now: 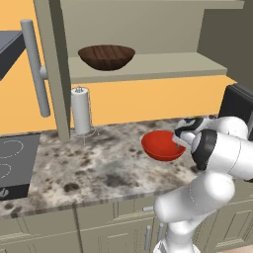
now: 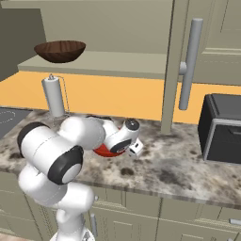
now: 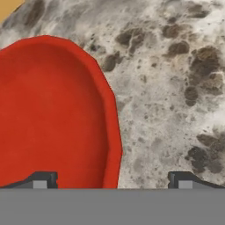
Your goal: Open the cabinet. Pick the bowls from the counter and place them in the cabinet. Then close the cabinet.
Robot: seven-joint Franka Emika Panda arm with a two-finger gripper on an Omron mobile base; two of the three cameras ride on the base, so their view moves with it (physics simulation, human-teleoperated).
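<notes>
You've got two base cams behind the arm, left and right, both looking forward and down at the same tabletop and open cabinet. Hand cam sits really close, staring down at the red bowl.

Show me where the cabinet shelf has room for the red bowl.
The shelf is bare to the right of the brown bowl, out to the cabinet's side wall. Its left end, by the open door, is taken. The red bowl sits on the counter.

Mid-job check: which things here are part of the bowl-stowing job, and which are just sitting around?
Job: red bowl on the counter; brown bowl on the shelf of the open cabinet; open gripper at the red bowl's rim.

Bystanders: paper towel roll; stovetop; black appliance.
</notes>
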